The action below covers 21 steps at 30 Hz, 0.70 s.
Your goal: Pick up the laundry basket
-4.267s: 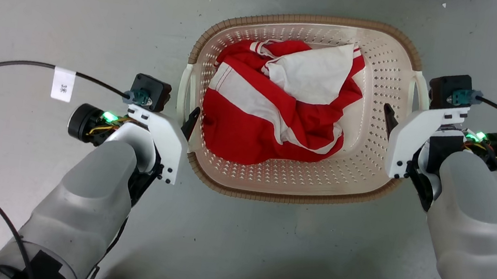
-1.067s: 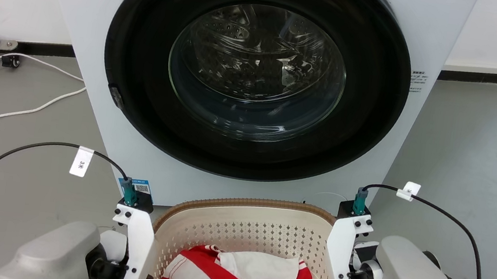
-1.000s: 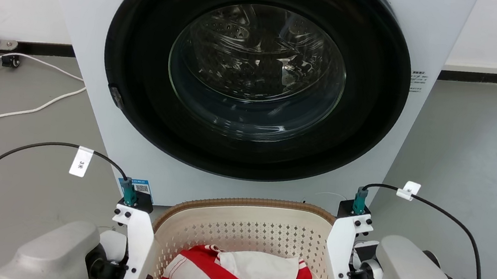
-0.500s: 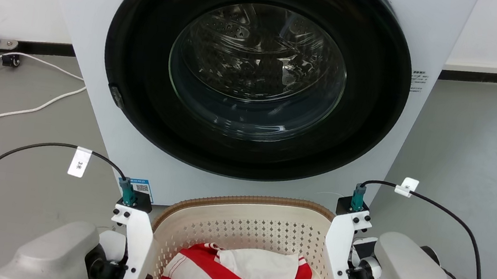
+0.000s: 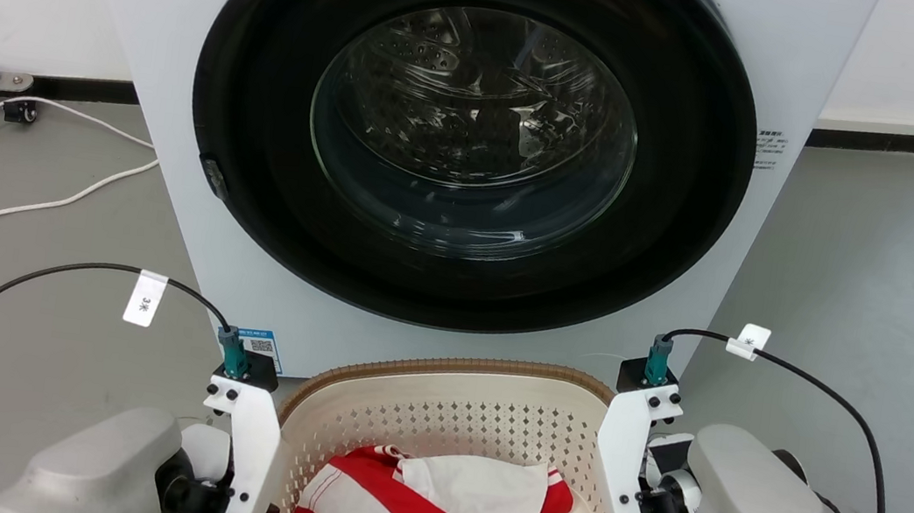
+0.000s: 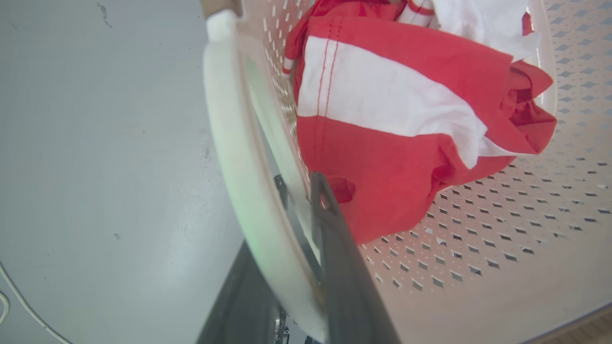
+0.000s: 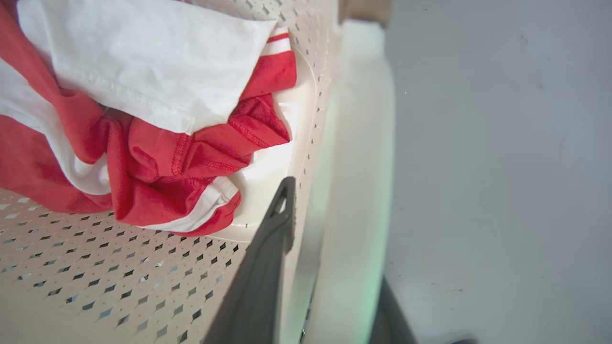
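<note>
At the left handle (image 6: pixel 229 157): the left gripper (image 6: pixel 287 229) is clamped on it, one dark finger inside the basket wall and one outside.
Middle: the laundry basket (image 5: pixel 444 418) hangs between both grippers, just in front of the washing machine (image 5: pixel 469 161), below its round door.
Inside the basket: red and white clothes (image 5: pixel 441 510).
At the right handle (image 7: pixel 358 143): the right gripper (image 7: pixel 334 248) is closed on it in the same way.
</note>
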Motion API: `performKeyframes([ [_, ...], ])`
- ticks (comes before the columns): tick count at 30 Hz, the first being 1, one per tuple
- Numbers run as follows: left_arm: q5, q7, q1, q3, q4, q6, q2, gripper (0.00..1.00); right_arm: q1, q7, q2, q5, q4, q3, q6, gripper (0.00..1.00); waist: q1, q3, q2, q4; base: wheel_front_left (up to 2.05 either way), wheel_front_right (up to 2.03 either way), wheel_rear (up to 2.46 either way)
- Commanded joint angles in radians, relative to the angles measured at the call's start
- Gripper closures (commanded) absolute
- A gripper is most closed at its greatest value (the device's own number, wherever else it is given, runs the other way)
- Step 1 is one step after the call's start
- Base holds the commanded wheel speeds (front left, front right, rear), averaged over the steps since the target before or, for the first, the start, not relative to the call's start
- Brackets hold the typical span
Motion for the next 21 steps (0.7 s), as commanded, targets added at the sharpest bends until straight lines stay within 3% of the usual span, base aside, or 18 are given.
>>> performKeyframes([
  [1, 0.008, 0.002, 0.0, -0.009, 0.009, 0.001, 0.015, 1.0, -0.015, -0.008, -0.011, 0.0, -0.003, 0.01, 0.013, 1.0, 0.0, 0.0, -0.0001, 0.0, 0.0, 0.0, 0.0],
  [21, -0.005, -0.007, -0.006, -0.01, 0.015, 0.001, 0.007, 1.0, -0.018, -0.016, -0.009, 0.049, -0.005, 0.049, 0.014, 1.0, 0.0, 0.002, -0.0001, 0.0, 0.0, 0.0, 0.0],
])
